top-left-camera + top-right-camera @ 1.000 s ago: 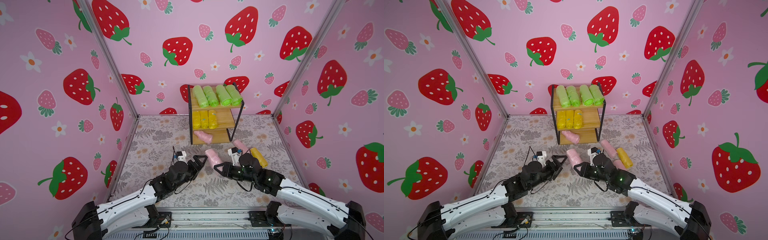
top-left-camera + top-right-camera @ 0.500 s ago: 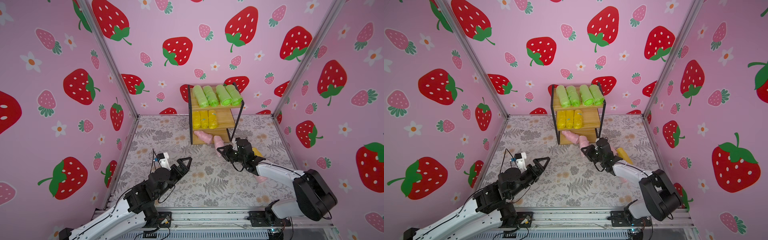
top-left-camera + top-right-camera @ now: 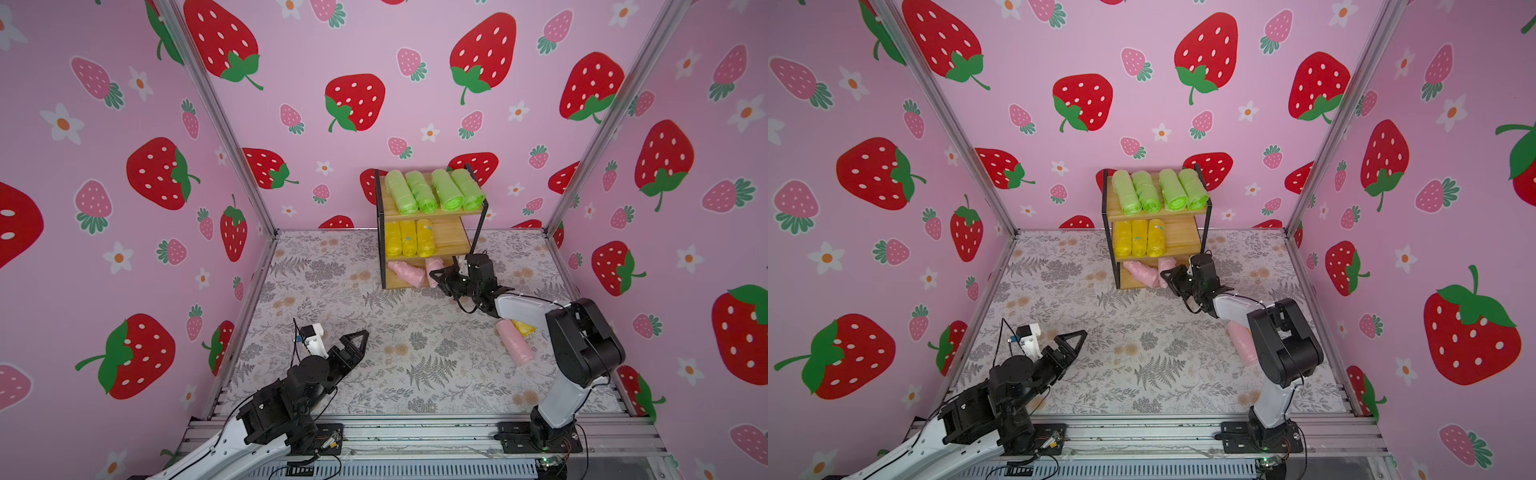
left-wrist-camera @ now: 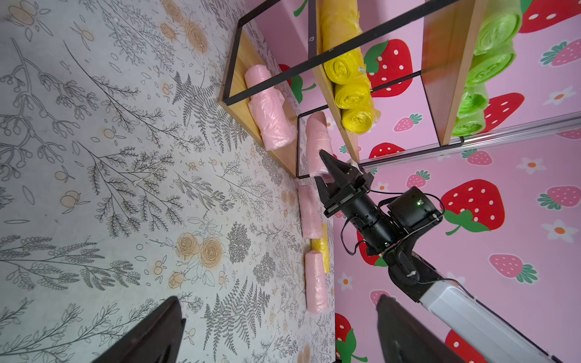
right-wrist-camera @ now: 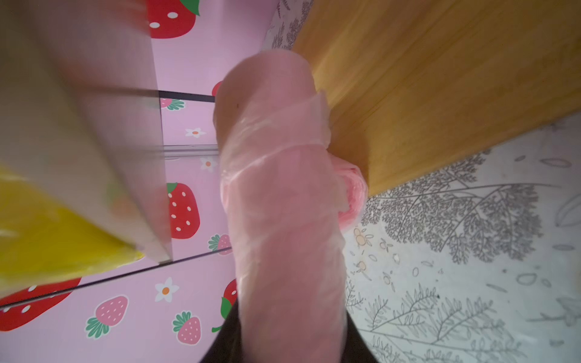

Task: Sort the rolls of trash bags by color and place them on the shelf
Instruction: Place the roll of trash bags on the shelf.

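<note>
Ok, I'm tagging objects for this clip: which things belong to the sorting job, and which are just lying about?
Job: shelf; four green rolls, top board; three yellow rolls, middle board; shelved pink roll, bottom board; held pink roll in the right fingers; two loose pink rolls, one loose yellow roll.
Not the job: no stray items; only the floral table cover and strawberry walls.

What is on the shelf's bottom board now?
One pink roll lies on the bottom board. The right gripper holds a second pink roll at the board's front edge; whether it rests on the wood is hidden by the roll itself. Nothing else shows there.
</note>
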Motion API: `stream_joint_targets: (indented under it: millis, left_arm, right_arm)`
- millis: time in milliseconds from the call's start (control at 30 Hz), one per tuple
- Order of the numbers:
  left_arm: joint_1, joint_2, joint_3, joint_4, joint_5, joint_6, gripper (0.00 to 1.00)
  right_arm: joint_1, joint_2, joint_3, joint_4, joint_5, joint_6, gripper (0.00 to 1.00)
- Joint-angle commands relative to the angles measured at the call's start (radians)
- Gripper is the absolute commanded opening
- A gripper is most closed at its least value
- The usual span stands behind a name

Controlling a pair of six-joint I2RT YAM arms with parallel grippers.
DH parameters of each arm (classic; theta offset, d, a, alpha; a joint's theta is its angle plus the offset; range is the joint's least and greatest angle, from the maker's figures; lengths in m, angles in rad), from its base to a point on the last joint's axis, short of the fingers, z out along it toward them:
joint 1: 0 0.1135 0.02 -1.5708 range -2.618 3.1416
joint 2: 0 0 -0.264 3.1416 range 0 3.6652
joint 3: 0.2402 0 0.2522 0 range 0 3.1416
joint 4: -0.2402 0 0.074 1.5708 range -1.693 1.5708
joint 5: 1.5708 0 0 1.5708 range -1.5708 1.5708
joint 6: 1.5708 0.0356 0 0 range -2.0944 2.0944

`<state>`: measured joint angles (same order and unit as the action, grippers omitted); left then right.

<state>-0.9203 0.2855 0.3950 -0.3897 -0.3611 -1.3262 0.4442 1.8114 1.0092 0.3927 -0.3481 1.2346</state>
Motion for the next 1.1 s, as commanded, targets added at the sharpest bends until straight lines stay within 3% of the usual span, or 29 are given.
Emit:
stream_joint_targets:
  millis: [0, 267, 533, 833, 1067]
  left_arm:
    - [0.003, -0.029, -0.022, -0.029, -0.028, -0.012, 1.00]
    - [0.003, -0.069, -0.025, -0.079, -0.026, -0.017, 1.00]
    - [0.002, -0.079, -0.051, -0.051, -0.032, -0.034, 1.00]
    - [0.001, -0.033, -0.058, -0.027, -0.003, -0.047, 0.99]
    - [0.002, -0.057, -0.061, -0.046, -0.009, -0.051, 0.99]
  right_arm:
    - [-0.003, 0.056, 0.062, 0.052, -0.024, 0.009, 0.00]
    - [-0.002, 0.170, 0.119, 0.065, -0.076, 0.040, 0.00]
    - [0.038, 0.126, 0.038, 0.069, -0.123, 0.036, 0.00]
    - [0.050, 0.148, 0.064, 0.149, -0.217, 0.057, 0.00]
    - [0.041, 0.160, 0.073, 0.132, -0.179, 0.059, 0.00]
